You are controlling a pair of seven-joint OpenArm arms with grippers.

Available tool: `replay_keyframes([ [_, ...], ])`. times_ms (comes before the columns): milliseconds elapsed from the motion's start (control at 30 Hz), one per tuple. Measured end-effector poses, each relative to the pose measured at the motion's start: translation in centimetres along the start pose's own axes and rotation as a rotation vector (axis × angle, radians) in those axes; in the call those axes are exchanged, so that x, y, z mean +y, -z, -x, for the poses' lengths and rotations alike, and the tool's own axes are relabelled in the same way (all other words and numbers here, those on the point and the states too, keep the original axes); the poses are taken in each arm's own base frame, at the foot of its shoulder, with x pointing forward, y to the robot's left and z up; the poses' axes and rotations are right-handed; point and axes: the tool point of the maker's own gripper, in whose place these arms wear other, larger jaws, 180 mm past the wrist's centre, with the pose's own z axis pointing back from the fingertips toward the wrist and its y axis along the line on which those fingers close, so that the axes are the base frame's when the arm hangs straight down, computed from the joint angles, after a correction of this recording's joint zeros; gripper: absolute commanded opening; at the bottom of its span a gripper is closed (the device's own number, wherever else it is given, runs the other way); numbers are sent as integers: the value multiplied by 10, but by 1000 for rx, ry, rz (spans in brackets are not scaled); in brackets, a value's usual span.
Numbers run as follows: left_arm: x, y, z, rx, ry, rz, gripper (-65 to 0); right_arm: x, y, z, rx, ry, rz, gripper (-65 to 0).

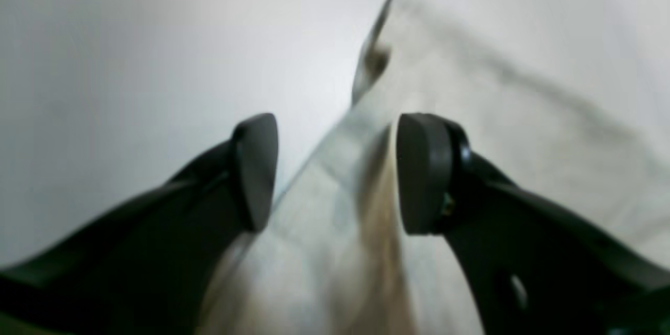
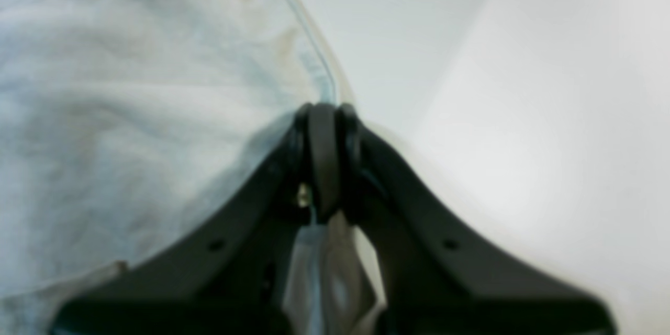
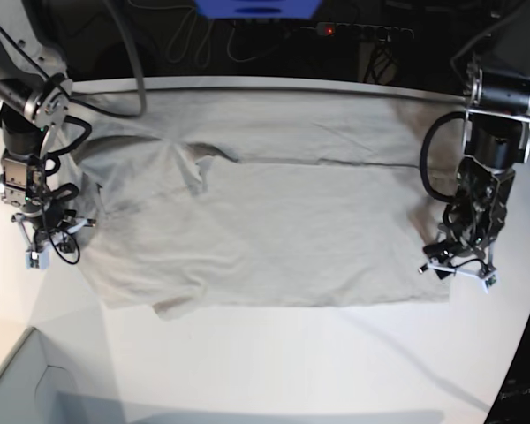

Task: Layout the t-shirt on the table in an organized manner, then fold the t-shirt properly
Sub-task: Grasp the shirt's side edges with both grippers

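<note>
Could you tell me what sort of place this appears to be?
Probably a robotics lab or test bench: two arms flank a t-shirt spread on a large white table, with cables and a lit power strip behind it.

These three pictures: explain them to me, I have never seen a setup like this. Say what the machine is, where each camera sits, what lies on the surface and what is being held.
This is a robot with two arms, working at a white table. The wide picture looks down from above; a grey-beige t-shirt lies spread across the table between the arms.

The other two pictures come from cameras mounted on the wrists, looking along each arm's tool.

The right tool, at the left side of the wide picture, is shut on the t-shirt's edge; cloth shows pinched between its dark fingers.

The left tool, at the right side of the wide picture, stands open. The edge of the cloth runs between its two pads, which have not closed on it.
</note>
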Motion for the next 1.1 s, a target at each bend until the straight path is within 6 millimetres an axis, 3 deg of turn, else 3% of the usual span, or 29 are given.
replay_keyframes([
  [133,-1,2,2,1,35,-8,-301,0,0,0,-1,0,0,-650],
  [200,-12,2,1,-11,100,41,-301,0,0,0,-1,0,0,-650],
  [367,-43,1,19,8,193,109,-301,0,0,-1,-2,0,-1,-650],
  [700,-21,6,21,-14,201,68,-305,0,0,-1,-2,0,-2,-650],
  [733,-19,7,20,-25,201,65,-321,0,0,0,-1,0,-2,-650],
  [800,-17,7,21,-36,206,60,-412,0,0,0,-1,0,-2,-650],
  [900,-11,7,20,-38,201,49,-650,0,0,0,-1,0,-2,-650],
  [1000,-10,6,20,-38,200,48,-628,0,0,-1,-2,-1,-2,-650],
  [1100,-11,6,20,-39,200,50,-650,-1,0,-2,-8,4,2,-650],
])
